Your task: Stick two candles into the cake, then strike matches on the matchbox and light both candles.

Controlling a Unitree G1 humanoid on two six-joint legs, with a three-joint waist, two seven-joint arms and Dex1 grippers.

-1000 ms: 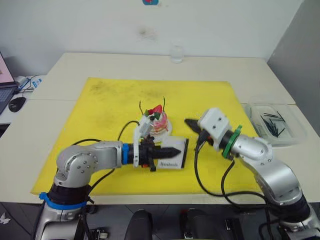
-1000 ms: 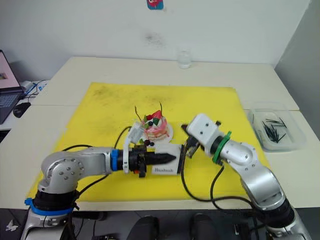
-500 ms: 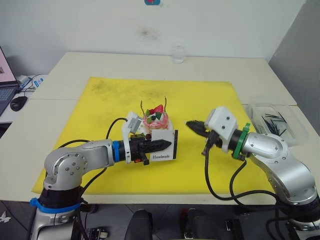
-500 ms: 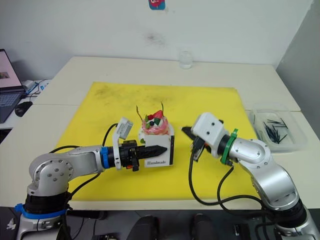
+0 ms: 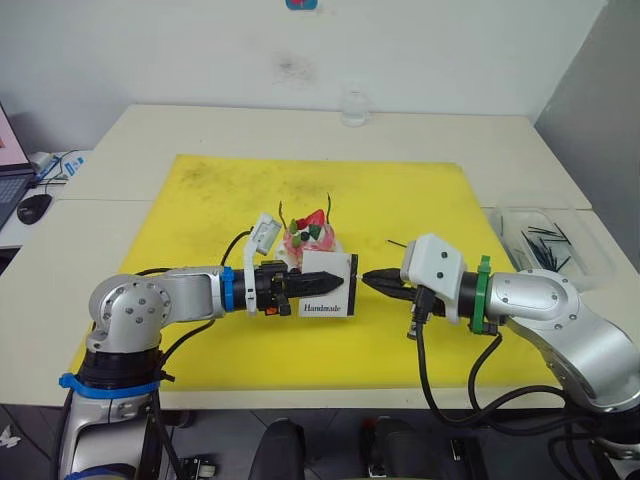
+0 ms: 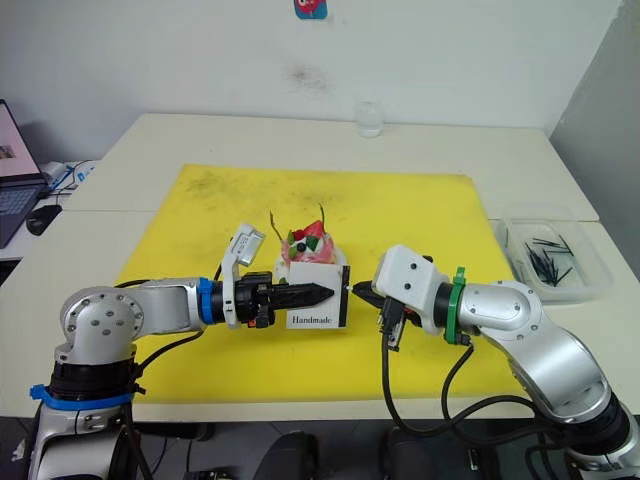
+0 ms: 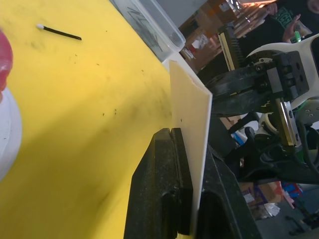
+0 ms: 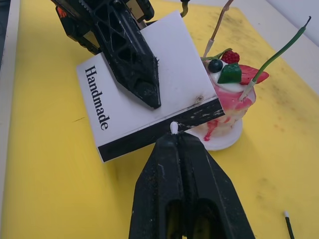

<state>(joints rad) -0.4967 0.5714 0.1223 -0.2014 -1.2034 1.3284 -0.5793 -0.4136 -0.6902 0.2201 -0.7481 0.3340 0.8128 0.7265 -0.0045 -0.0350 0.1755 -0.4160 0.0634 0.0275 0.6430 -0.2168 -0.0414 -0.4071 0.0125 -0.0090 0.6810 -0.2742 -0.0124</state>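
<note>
Matchbox [image 8: 149, 107]: flat white box marked "Handmade", held upright off the yellow mat [image 5: 200, 210] in front of the cake. Your left claw [image 6: 308, 293] is clamped across its broad faces, so the black striking strip along one edge is turned out toward your right arm, free of the fingers.

Match [image 8: 173, 127]: pinched in your right claw [image 5: 372, 279], only the pale head standing clear of the closed fingertips. The head sits right at the black strip, touching it or a hair short; this looks like the start of a strike. The short grip keeps the thin stick from bending when you drag it.

Candles: greenish taper [image 8: 276, 55] and pinkish taper [image 8: 218, 26], both already stuck in the cake, leaning slightly, unlit.

Cake [image 5: 312, 238]: pink-and-white, strawberry on top, on its white plate at the middle of the mat, just behind the box. It is close enough that a lit match has little way to travel.

Spare match [image 5: 398, 243]: lying loose on the mat beyond your right claw.

Clear tray [image 5: 595, 262]: on the tabletop [image 5: 450, 135] at the far right, holding more dark sticks.

Glass [image 5: 352, 108]: far side of the tabletop, well apart.
</note>
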